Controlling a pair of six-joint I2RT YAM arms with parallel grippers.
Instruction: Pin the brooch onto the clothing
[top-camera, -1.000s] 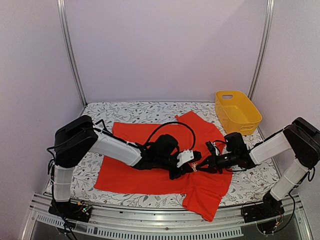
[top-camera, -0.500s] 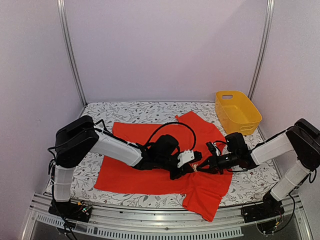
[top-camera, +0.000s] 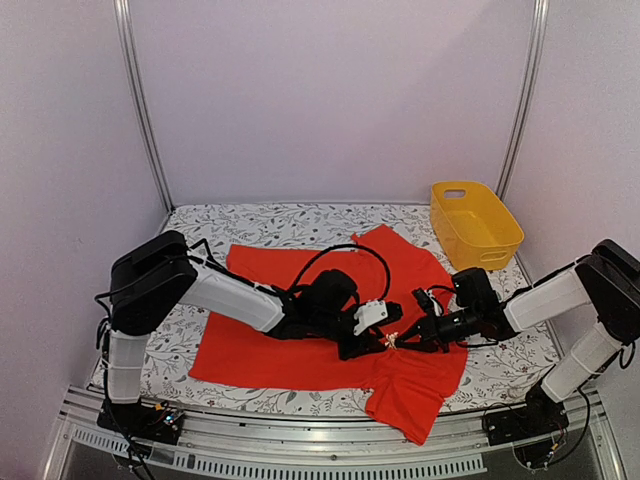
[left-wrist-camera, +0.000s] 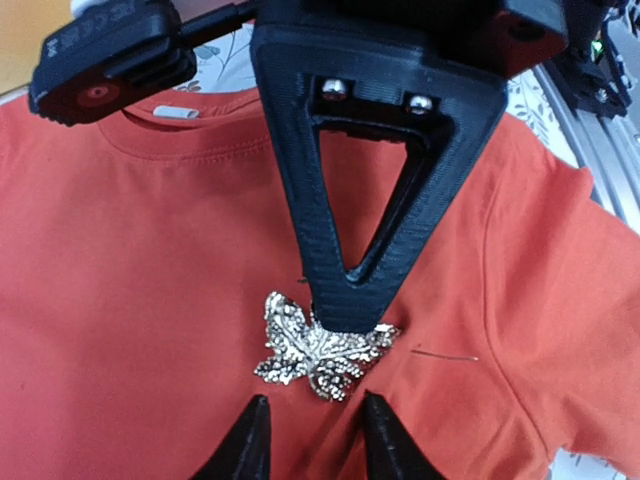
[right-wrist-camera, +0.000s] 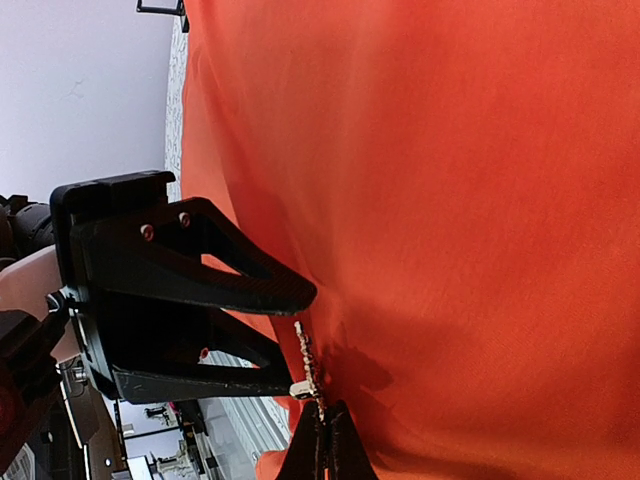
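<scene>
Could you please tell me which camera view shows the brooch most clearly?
The left wrist view: the brooch shows its face against the red T-shirt, its leaf shape plain. The right wrist view shows it only edge-on, and the top external view only as a tiny glint.

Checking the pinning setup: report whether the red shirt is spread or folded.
Spread out: the T-shirt lies open and mostly flat across the table, the brooch held up at its front.

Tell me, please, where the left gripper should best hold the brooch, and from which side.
Probably by the leaf tips on the edge facing the left gripper. The brooch is up on edge at the shirt, and the right gripper holds its opposite edge. The open left gripper could come in low from its own side.
</scene>
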